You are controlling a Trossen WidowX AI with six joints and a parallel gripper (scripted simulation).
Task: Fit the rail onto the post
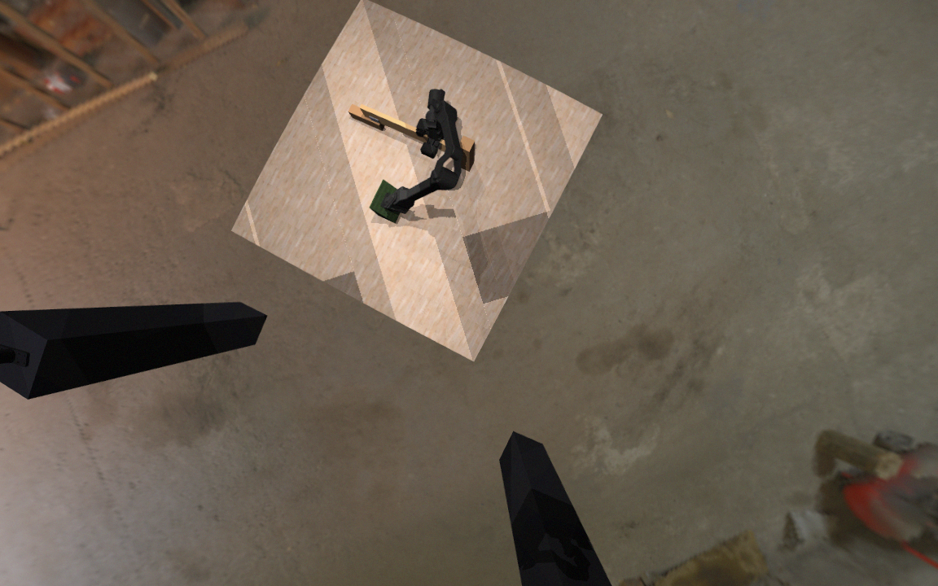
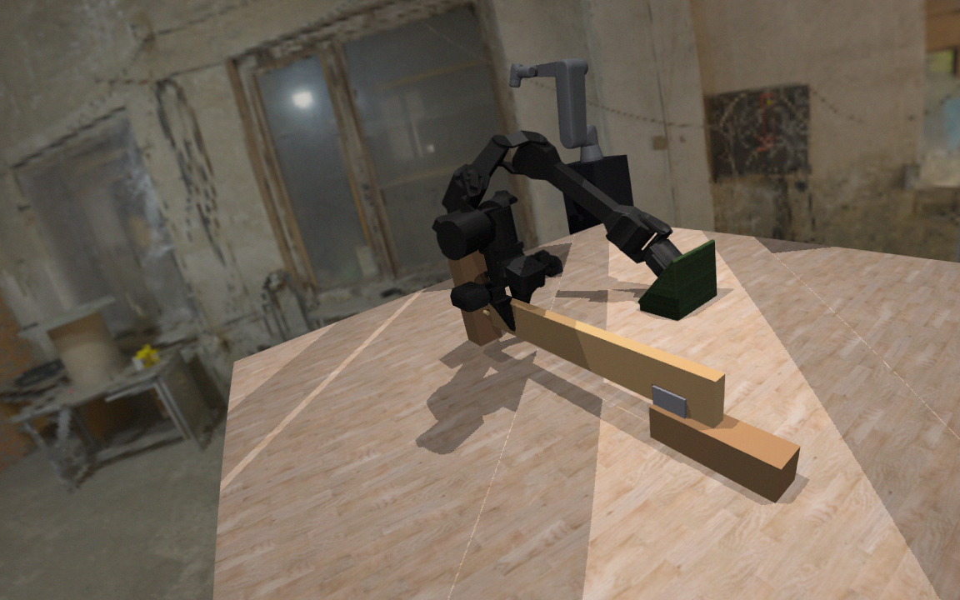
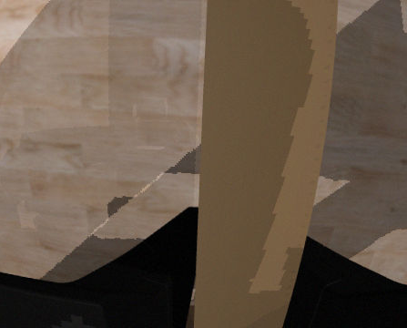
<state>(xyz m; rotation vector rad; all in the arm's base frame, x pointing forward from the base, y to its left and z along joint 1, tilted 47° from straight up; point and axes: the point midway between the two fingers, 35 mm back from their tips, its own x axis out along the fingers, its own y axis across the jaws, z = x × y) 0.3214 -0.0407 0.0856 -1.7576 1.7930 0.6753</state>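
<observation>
It looks like an old, worn-out workshop, with dirty, peeling walls (image 2: pixel 647 44), big dusty windows (image 2: pixel 423 149), a bare grey floor (image 1: pixel 677 255) and a messy work table (image 2: pixel 125 384) at the side
</observation>
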